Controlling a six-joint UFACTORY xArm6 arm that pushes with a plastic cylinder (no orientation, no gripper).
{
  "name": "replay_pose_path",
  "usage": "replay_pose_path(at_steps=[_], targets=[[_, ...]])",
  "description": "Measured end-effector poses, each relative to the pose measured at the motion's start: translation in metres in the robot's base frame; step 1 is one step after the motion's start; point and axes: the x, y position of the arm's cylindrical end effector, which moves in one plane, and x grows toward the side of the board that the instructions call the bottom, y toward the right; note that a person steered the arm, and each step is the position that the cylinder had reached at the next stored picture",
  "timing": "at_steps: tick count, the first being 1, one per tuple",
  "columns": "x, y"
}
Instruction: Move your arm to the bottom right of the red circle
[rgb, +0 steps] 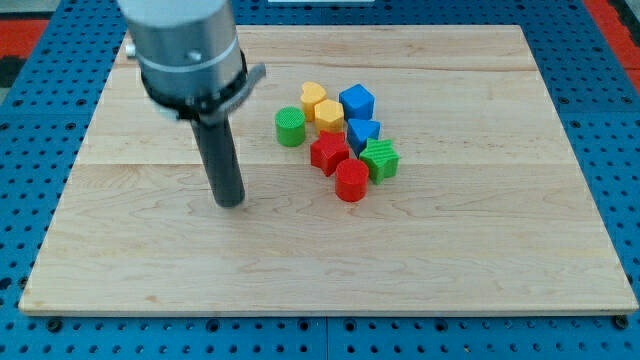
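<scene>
The red circle is a short red cylinder at the lower edge of a cluster of blocks near the board's middle. It touches a red star-shaped block at its upper left and a green star-shaped block at its upper right. My tip rests on the board well to the view's left of the red circle, slightly lower than it, apart from every block.
The cluster also holds a green cylinder, a yellow heart, a yellow block, a blue block and a smaller blue block. The wooden board lies on a blue perforated table.
</scene>
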Motion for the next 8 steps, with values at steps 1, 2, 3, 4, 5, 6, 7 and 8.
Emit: replay_pose_path(at_steps=[1,2,3,4,5,6,7,8], targets=[[0.020,0.092],[0.008,0.197],[-0.007,0.205],[-0.023,0.208],[-0.023,0.208],[-0.023,0.214],[-0.023,0.216],[-0.023,0.218]])
